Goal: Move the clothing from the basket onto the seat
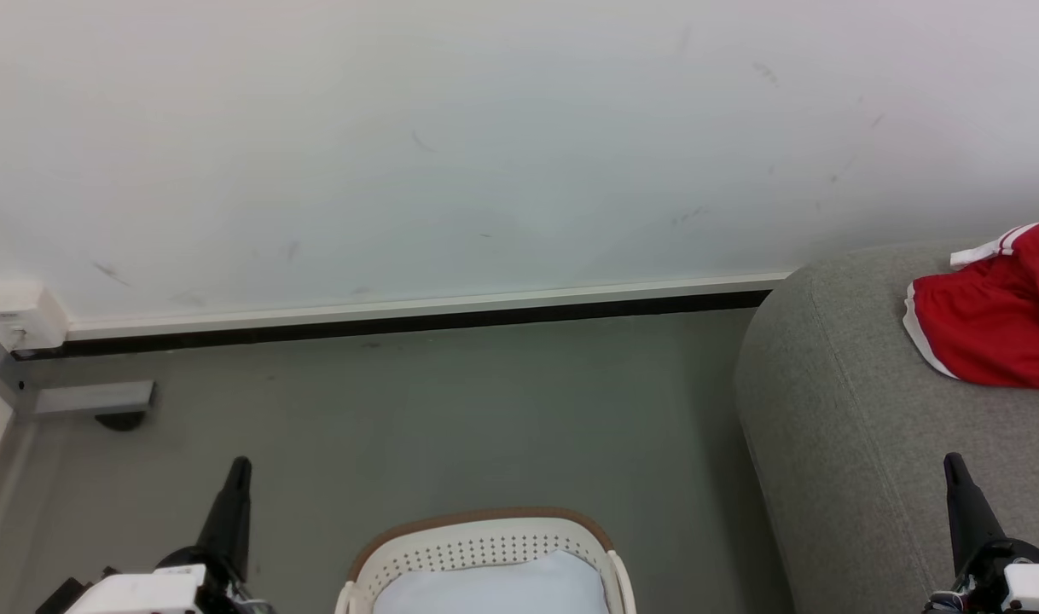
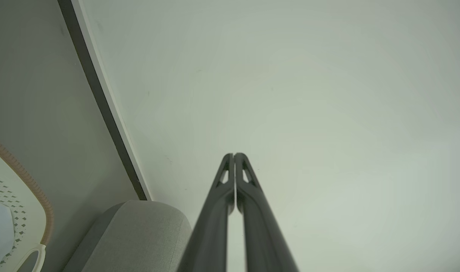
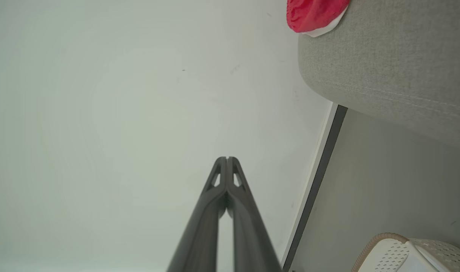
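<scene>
Red clothing (image 1: 997, 324) with white trim lies on the grey seat (image 1: 835, 426) at the right; the right wrist view catches its edge (image 3: 313, 13) on the seat (image 3: 396, 64). The white perforated basket (image 1: 477, 550) with a brown rim stands on the floor at bottom centre, with plain white padding (image 1: 494, 588) inside. My left gripper (image 1: 240, 467) is shut at the lower left, its tips together (image 2: 234, 155) and pointing at the wall. My right gripper (image 1: 953, 462) is shut at the lower right over the seat's front, tips touching (image 3: 227, 158). Neither holds anything.
A white wall with a black-and-white skirting (image 1: 417, 311) runs behind the grey floor. At the far left stand a white socket box (image 1: 16, 315) and a grey metal foot (image 1: 97, 399). The basket's rim (image 2: 30, 185) and the seat's corner (image 2: 139, 234) show in the left wrist view.
</scene>
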### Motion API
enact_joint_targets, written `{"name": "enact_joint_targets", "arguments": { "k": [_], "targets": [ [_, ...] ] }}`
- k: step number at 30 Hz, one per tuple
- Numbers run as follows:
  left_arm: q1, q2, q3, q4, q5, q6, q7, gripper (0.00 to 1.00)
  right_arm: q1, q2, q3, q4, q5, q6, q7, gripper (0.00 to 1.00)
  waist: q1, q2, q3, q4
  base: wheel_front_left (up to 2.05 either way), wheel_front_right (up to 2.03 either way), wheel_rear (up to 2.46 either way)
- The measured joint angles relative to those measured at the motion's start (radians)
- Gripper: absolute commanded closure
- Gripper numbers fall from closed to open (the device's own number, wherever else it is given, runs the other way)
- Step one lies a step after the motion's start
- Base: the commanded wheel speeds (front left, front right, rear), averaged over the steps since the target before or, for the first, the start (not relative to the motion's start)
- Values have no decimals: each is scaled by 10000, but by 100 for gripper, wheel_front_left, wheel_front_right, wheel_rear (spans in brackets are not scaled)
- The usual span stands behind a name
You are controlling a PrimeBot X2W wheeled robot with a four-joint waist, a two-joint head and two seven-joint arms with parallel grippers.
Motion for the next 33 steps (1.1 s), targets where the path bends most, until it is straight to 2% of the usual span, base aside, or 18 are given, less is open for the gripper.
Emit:
{"name": "enact_joint_targets", "arguments": {
  "k": [33],
  "targets": [
    [0,0,-2,0,0,-15,0,100,-3,25,-29,0,-15,0,59,100,0,0,0,0,0,0,0]
  ]
}}
